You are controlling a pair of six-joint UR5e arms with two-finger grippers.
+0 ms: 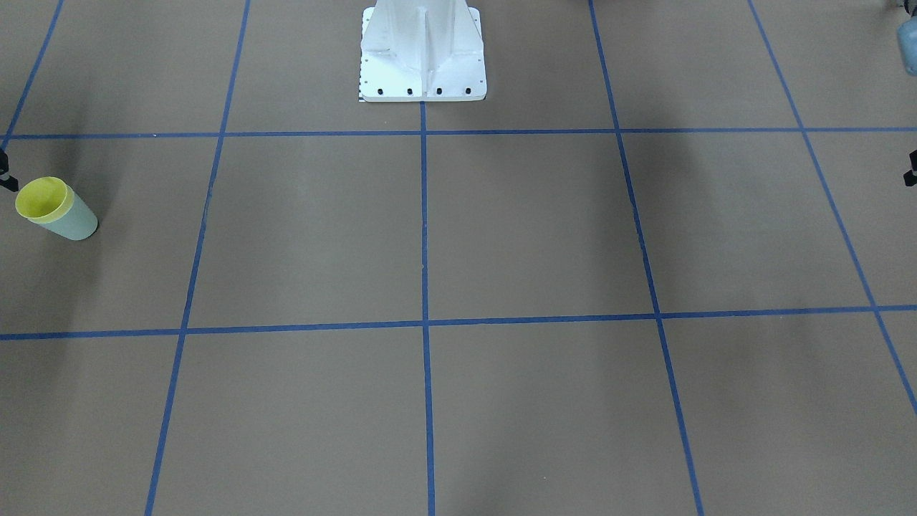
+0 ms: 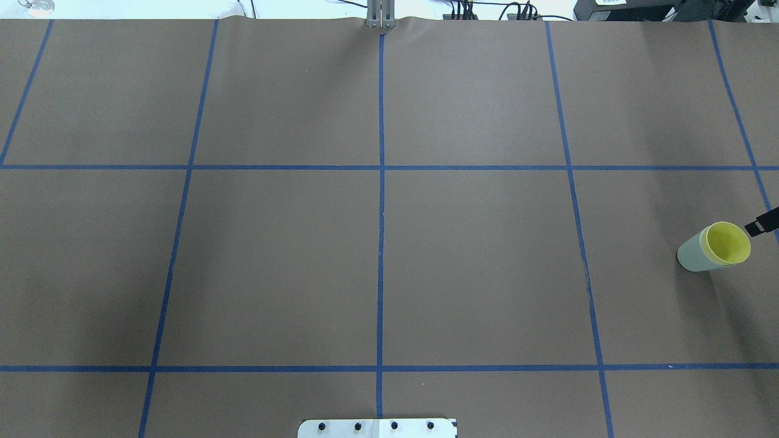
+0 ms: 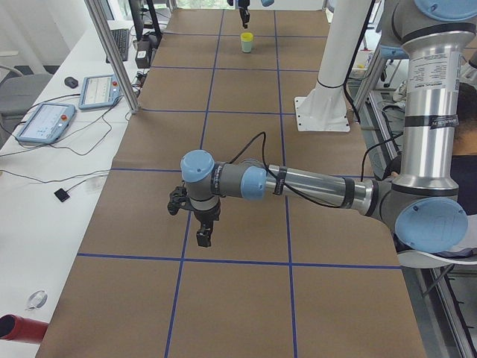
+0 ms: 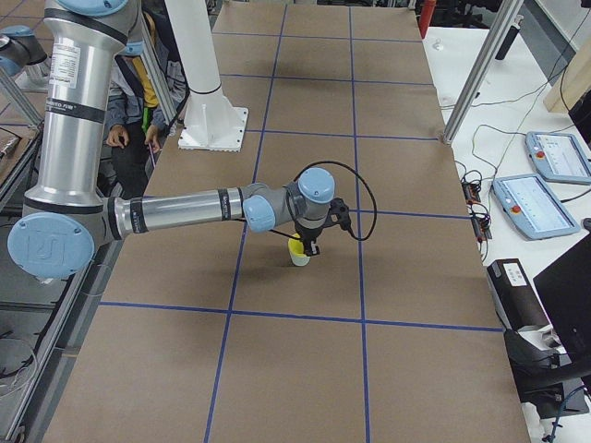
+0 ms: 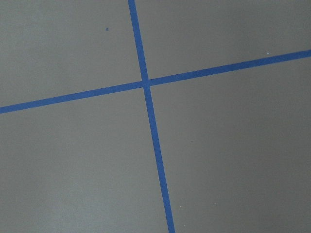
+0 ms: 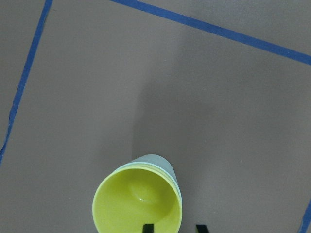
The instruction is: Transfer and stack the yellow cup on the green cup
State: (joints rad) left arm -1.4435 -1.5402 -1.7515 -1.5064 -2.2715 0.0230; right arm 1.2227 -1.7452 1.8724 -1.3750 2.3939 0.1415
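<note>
Presently, the left gripper (image 3: 203, 237) hangs high over bare brown table paper (image 3: 238, 298), well apart from both cups. Whether its jaws are spread or pressed together cannot be told, since only the side view shows it. Directly beneath it lies a crossing of blue tape lines (image 5: 146, 83) and nothing else. Judgement: this arm is parked out of the way so that it does not obstruct the other.

Directly below the right gripper (image 6: 173, 228), the yellow cup (image 6: 138, 204) stands upright, seated inside the green cup (image 6: 163, 162). The green cup's pale wall shows just beyond and beneath the yellow rim. The gripper's fingertips (image 6: 146, 227) are spread. One tip stands over the yellow mouth and the other outside the wall, so the nearest stretch of rim lies between them with no visible pinch.

Judgement: the stack is made. The straddling stance suits a rim grip, and the spread leaves the cup free. Risk: a slanted withdrawal could snag the rim and tip the light pair.
</note>
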